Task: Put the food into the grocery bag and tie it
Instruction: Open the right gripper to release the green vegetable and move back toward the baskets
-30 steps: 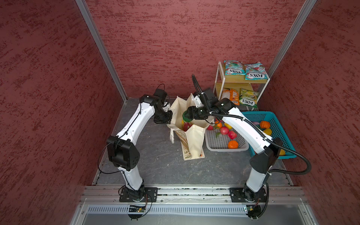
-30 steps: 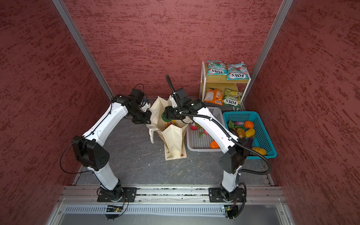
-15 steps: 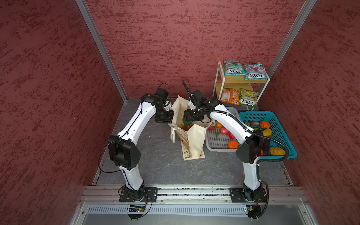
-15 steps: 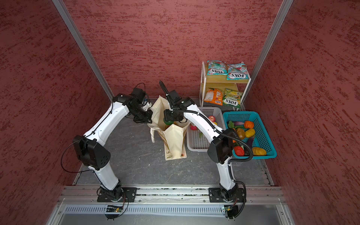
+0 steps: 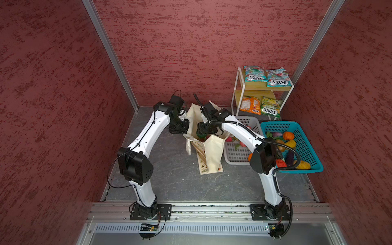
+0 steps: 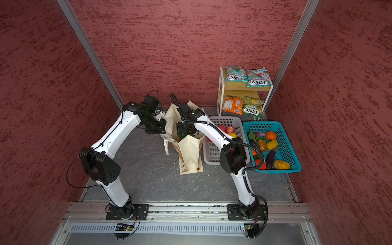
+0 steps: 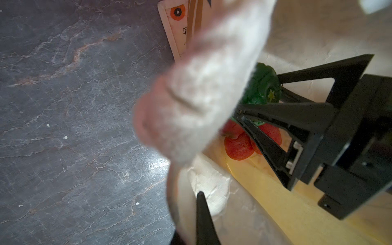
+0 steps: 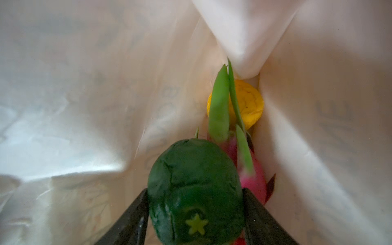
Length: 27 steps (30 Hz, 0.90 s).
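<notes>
Inside the grocery bag (image 5: 212, 152), which stands open on the surface (image 5: 169, 169), the right tool (image 8: 194, 191) grips a dark green vegetable (image 8: 191, 169) beside a pink dragon fruit (image 8: 252, 176) and a yellow fruit (image 8: 248, 104). The left tool (image 5: 184, 131), pinched shut, holds the bag's rim.

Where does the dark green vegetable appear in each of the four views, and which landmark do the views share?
In a top view: dark green vegetable, a sliver at the grocery bag mouth.
In a top view: same spot, a sliver again.
Left wrist: inside the right gripper, behind blurred cream cloth.
Right wrist: large and close, in that gripper, beside the dragon fruit.
Shared landmark: the bag's cream cloth.
</notes>
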### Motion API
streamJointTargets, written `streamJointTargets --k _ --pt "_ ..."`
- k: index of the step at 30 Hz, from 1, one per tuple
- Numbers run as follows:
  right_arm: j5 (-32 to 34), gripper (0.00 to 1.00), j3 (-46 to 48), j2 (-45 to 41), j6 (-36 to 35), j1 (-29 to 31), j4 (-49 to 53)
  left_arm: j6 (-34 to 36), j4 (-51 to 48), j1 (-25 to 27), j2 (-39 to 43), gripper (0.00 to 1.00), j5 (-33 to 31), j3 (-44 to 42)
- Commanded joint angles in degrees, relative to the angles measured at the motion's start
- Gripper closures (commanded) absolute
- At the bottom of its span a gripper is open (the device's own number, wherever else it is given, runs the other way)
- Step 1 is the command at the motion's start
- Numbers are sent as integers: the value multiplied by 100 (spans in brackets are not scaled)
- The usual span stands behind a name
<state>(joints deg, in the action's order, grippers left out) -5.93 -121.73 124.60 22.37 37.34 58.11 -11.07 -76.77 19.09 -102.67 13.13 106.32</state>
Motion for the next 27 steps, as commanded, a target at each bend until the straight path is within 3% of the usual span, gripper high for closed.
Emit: streamJointTargets --k 1,7,8,9,15,19,27 --pt "212 30 34 106 -117 -10 -324 96 -3 29 -131 100 -36 142" --pt "331 16 39 50 -136 1 -429 96 25 59 -176 100 89 151" --pt "383 4 19 10 -158 1 -464 91 35 60 -189 100 100 160" --pt "446 1 6 -53 -189 1 -499 87 33 60 -201 100 109 176" --pt "878 1 -451 -472 -379 1 -371 52 39 60 -260 100 113 275" --pt "1629 1 -720 -996 -532 -16 -167 52 18 51 -234 100 72 249" --pt "3027 1 80 -2479 -330 -594 -135 42 40 51 -106 100 45 41"
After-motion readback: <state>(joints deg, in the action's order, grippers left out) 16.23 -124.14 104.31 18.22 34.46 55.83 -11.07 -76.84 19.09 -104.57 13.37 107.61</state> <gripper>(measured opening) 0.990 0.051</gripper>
